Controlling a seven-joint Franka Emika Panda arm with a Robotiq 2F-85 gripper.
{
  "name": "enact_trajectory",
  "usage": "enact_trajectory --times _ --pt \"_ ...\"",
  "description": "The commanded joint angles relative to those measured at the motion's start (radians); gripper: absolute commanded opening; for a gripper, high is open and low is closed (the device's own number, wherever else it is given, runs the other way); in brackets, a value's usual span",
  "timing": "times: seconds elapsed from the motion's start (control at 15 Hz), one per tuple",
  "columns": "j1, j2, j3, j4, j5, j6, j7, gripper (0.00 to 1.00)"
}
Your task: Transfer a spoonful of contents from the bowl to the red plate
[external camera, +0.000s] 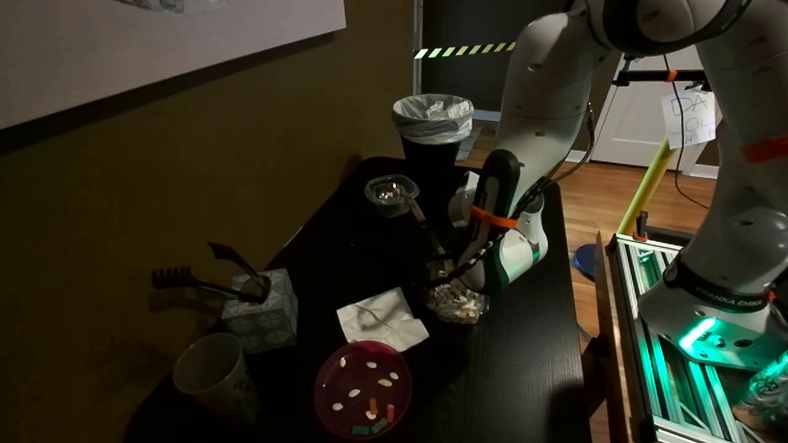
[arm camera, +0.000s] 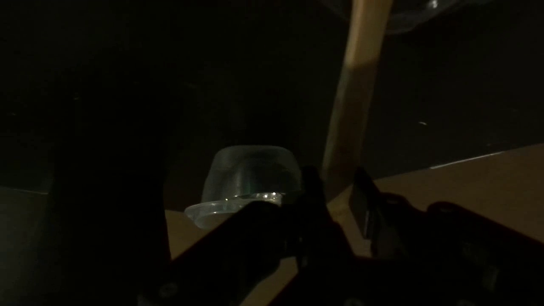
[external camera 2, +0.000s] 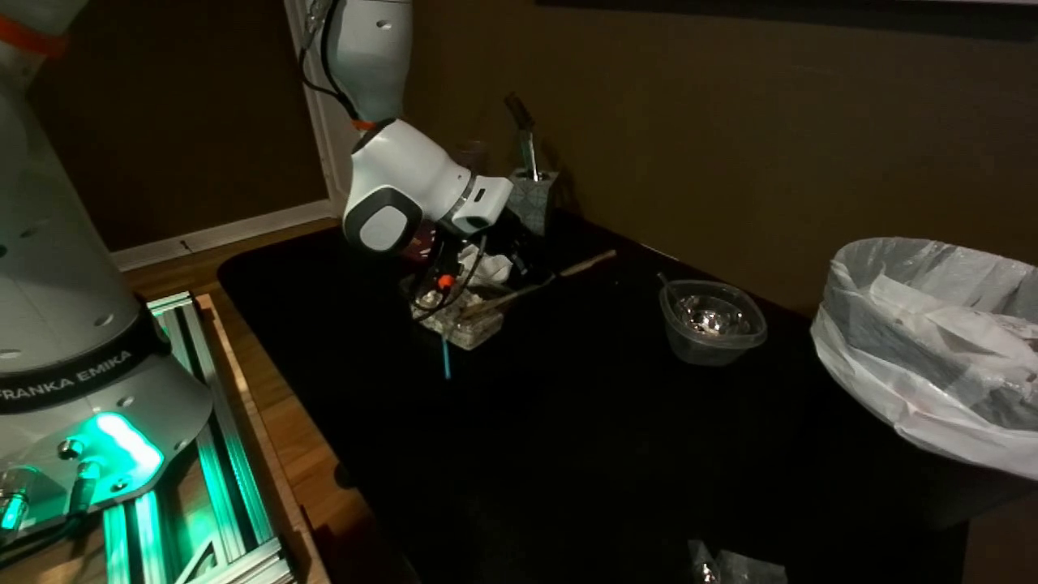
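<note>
A: Low over the black desk (external camera: 523,381) now, and look, the gripper (arm camera: 337,174) is clamped on the handle of a long wooden spoon (arm camera: 355,93)!

B: Where's the far end of it?

A: Slanting down to the clear, squarish glass bowl (external camera: 462,319), right at the heap of small pale beige pieces (external camera: 455,300) inside. How deep it sits, I can't tell.

B: And the round red plate (external camera: 332,383)?

A: Flat on the desk, apart from the bowl! Pale ovals and orange and green patches across its face; printed or lying loose, I can't tell. A white napkin (external camera: 381,315) sits just beside it, on the side toward the bowl.

B: Who's round the edges?

A: A clear plastic container (external camera 2: 701,353) with something shiny inside, seen in both exterior views, and near it a dark bin with a white liner (external camera: 434,132). Down the desk, a patterned box (external camera: 265,326) holds dark utensils (external camera: 175,278) upright and tilted, and beside it stands a translucent cup (external camera: 215,384).
</note>
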Motion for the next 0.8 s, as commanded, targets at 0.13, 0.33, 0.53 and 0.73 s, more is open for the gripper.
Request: enact_trajectory --times 0.13,0.33,0.53,0.73 --pt "0.046 -0.115 -0.012 -0.075 0.145 -0.152 -0.061 0.06" --pt "0.060 -0.156 -0.020 -0.089 0.197 -0.244 -0.083 0.06" --pt "0.056 -0.194 -0.022 -0.076 0.266 -0.353 -0.122 0.06" --pt "0.077 -0.221 -0.047 -0.041 0.359 -0.455 -0.174 0.06"
